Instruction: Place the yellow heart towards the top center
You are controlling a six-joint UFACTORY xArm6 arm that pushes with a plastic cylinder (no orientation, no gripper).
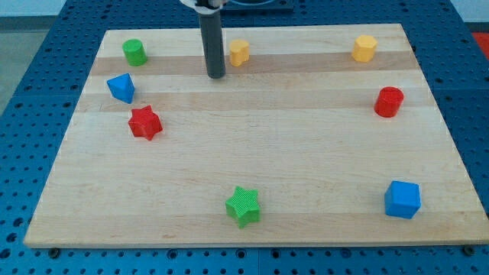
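Near the view's top, slightly left of centre, the dark rod descends onto the wooden worktop (252,153), and the tip (216,76) rests on the surface just to the left of the yellow heart (239,52) and slightly below it. Tip and heart stand close together, with a narrow strip of bare wood visible between them. The yellow heart lies near the worktop's top edge, a little left of the centre line. The arm carries no pincer; it ends only in the straight rod, so no open or closed state applies. Along the top edge to the left sits the green cylinder (134,52), and below it the blue block (121,88), whose shape looks faceted but cannot be made out exactly. Just below and to the right of the blue block lies the red star (144,122). At the view's top right stands the yellow hexagonal block (364,48), with the red cylinder (388,101) below it near the right edge. Toward the view's bottom, the green star (244,206) lies near the centre, and the blue cube (402,199) occupies the bottom right corner region. All blocks other than the yellow heart stand well apart from the tip.
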